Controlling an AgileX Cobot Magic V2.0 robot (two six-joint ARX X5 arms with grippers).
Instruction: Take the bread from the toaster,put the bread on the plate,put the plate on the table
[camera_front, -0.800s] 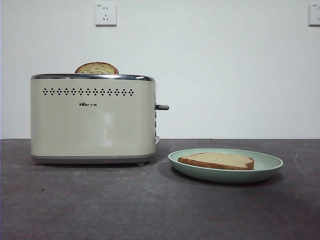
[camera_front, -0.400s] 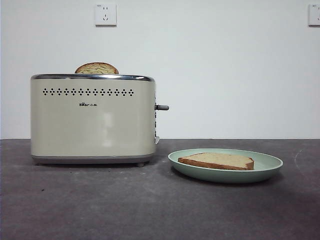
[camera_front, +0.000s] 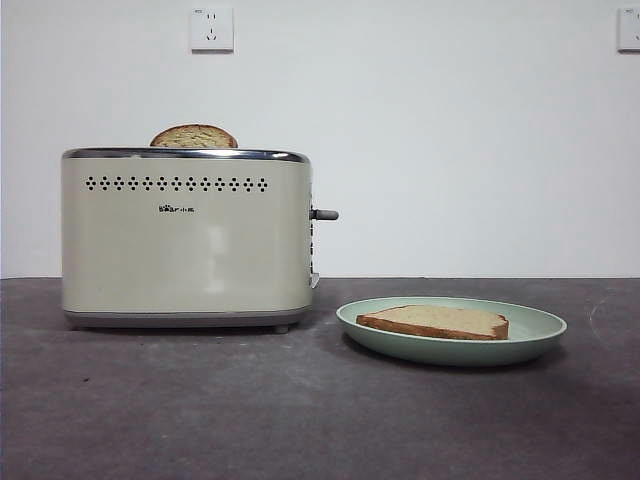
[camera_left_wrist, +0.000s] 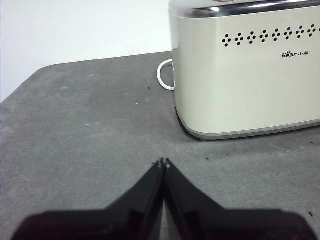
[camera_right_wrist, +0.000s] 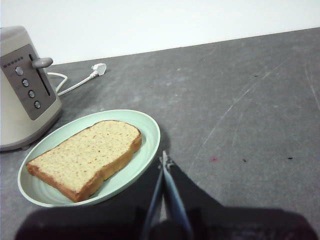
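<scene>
The bread (camera_front: 437, 321) is lying flat on the plate (camera_front: 540, 330), sitting on the table (camera_front: 300, 420) beside the toaster (camera_front: 185, 235). Left gripper (camera_left_wrist: 163, 162) and right gripper (camera_right_wrist: 164, 159) are hovering closed, apparently empty.

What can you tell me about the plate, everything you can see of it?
The plate is round, wide and shallow, matte pale green with a raised rim and faint rings inside. It sits flat on the dark table, beside the toaster on its lever side, close to it. One slice of bread lies flat in it, pale tan with a brown crust. The right gripper is just outside its rim, not touching.
</scene>
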